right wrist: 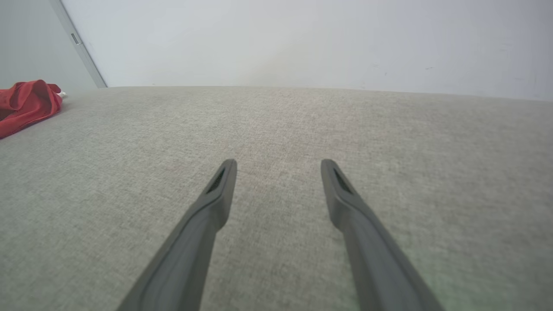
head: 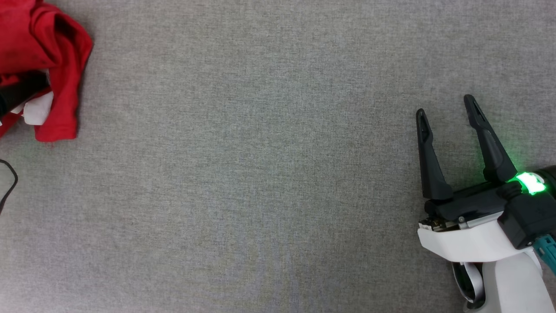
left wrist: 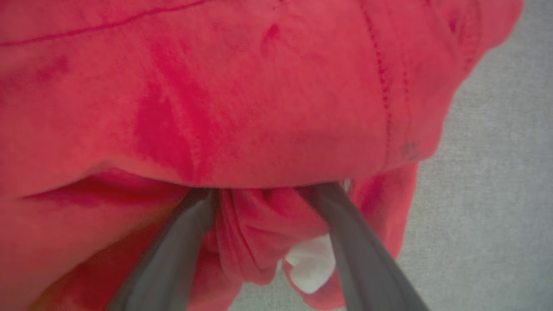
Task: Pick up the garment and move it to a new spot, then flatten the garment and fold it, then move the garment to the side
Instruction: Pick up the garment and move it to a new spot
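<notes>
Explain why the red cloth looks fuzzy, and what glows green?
Left wrist view: the crumpled red shirt sits too near the lens, so it blurs; head view: a green light on the right gripper flares white; right wrist view: grey fabric surface sharp.

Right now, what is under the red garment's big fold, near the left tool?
Under the garment fold the left tool reaches in, fingers spread, beside bunched red cloth and a white patch. Its fingertips are covered, so what they touch cannot be seen.
</notes>
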Tool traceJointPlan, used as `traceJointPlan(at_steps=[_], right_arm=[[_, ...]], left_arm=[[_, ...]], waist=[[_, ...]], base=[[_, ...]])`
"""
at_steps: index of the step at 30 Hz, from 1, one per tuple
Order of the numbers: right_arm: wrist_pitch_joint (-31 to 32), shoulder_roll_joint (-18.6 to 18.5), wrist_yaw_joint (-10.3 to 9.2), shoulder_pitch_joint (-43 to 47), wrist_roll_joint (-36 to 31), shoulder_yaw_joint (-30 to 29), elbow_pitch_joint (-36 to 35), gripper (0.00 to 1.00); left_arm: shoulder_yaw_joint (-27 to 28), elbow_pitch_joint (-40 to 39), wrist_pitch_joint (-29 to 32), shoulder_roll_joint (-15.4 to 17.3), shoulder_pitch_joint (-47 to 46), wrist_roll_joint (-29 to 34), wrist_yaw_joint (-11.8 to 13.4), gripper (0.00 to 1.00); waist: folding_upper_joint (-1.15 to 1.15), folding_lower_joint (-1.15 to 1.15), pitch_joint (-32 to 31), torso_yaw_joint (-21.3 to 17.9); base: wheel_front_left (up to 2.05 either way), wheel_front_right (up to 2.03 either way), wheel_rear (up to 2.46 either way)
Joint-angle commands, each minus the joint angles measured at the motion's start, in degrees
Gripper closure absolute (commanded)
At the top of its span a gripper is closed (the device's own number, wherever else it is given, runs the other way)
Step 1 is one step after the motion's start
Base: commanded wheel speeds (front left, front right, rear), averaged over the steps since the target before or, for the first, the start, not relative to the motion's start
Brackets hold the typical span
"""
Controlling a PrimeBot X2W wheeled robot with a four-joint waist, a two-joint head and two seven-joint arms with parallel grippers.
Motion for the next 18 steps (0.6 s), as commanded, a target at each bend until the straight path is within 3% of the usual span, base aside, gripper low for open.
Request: traceJointPlan(at_steps=[1,2,3,4,5,9,18], right_arm=[[0.77,-0.72,-0.14,0.17,-0.50,-1.28,2.42,0.00],[0.78,-0.72,-0.14,0.14,-0.59,-1.26,2.56,0.00],[0.77,-0.73,-0.14,0.09,-0.60,-1.21,2.73,0.00],[0.77,-0.73,-0.14,0.10,-0.65,-1.22,2.89,0.00],[0.77,-0.73,-0.14,0.12,-0.62,-1.20,3.06,0.00],[0.71,-0.64,-0.12,0.28,-0.34,-0.13,3.84,0.00],[0.39,-0.44,-0.09,2.23,2.08,1.49,6.73,0.00]], left_arm=[[-2.04,1.56,1.14,-1.68,1.46,0.01,0.24,0.00],[-2.66,2.21,1.79,-2.16,1.73,-0.37,0.24,0.00],[-3.22,2.59,2.06,-2.53,2.09,-0.51,0.24,0.18],[-3.58,2.83,1.78,-2.84,2.31,-0.54,0.24,0.77],[-3.78,2.88,1.22,-3.17,2.56,-0.74,0.23,1.00],[-2.98,2.54,-2.42,-3.78,3.82,-2.65,0.15,1.00],[-3.06,-3.37,-12.24,0.17,9.66,-3.10,0.12,1.00]], waist=[[0.00,0.00,0.08,-0.11],[0.00,0.00,0.01,-0.16],[0.00,0.00,-0.16,-0.19],[0.00,0.00,-0.42,-0.19],[0.00,0.00,-0.78,-0.17],[0.00,0.00,-3.58,-0.27],[0.00,0.00,-14.68,-1.54]], base=[[0.00,0.00,0.00],[0.00,0.00,0.00],[0.00,0.00,0.00],[0.00,0.00,0.00],[0.00,0.00,0.00],[0.00,0.00,0.00],[0.00,0.00,0.00]])
